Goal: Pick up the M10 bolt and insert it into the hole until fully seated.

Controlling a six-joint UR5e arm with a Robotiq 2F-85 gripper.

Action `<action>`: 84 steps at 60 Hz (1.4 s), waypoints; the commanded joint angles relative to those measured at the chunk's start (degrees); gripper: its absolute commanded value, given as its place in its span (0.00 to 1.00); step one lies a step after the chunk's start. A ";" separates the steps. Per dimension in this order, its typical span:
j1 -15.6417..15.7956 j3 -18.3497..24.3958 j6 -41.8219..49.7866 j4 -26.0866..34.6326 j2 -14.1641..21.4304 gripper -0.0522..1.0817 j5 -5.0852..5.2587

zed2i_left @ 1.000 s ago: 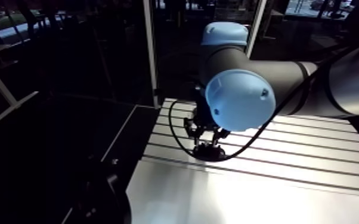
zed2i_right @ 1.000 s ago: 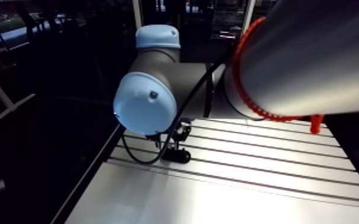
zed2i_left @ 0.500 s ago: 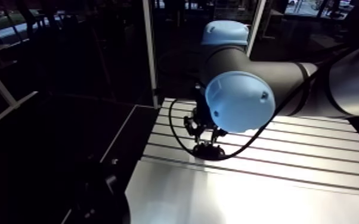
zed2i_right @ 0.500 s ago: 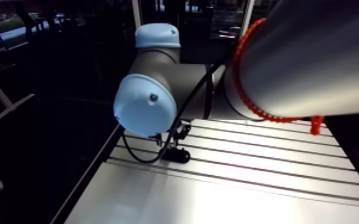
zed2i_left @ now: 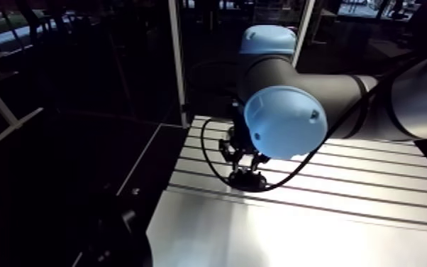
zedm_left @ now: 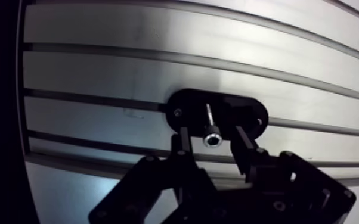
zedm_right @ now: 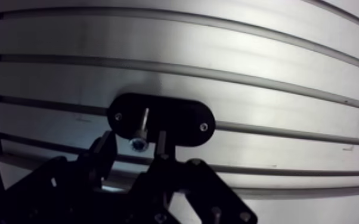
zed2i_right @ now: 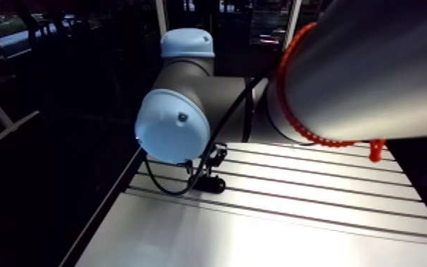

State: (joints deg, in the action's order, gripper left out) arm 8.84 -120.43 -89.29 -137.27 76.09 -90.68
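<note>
The slotted aluminium bench (zedm_left: 128, 77) carries everything, its grooves running across under the work. Over it the hand (zedm_left: 212, 132) hangs low, pointing straight down; its fingers (zedm_left: 183, 143) stand apart with a gap on each side, so it is open and grips nothing. That straddling pose suits either closing on the head or pressing down along the shank. Just under it lies a black oval plate (zedm_left: 188, 104), which looks fastened to the bench by a small screw near each end, probably so it cannot shift under a push. The M10 bolt (zedm_left: 210, 124) stands upright in the plate between the fingers, head uppermost. Much bare shank shows, so I judge it not fully seated; the hole itself is hidden beneath it
</note>
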 commanded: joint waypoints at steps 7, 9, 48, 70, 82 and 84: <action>-0.05 -0.11 0.04 0.01 -0.29 0.53 -0.07; -0.05 -0.11 0.04 -0.06 -0.29 0.53 -0.07; -0.05 -0.29 0.04 -0.07 -0.29 0.61 -0.05; -0.13 -0.29 0.04 -0.07 -0.29 0.68 -0.07; -0.05 -0.29 0.04 -0.07 -0.38 0.71 -0.07; -0.13 -0.21 0.04 -0.07 -0.38 0.71 -0.07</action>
State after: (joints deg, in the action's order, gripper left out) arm 8.75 -120.72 -89.25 -137.34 75.78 -90.73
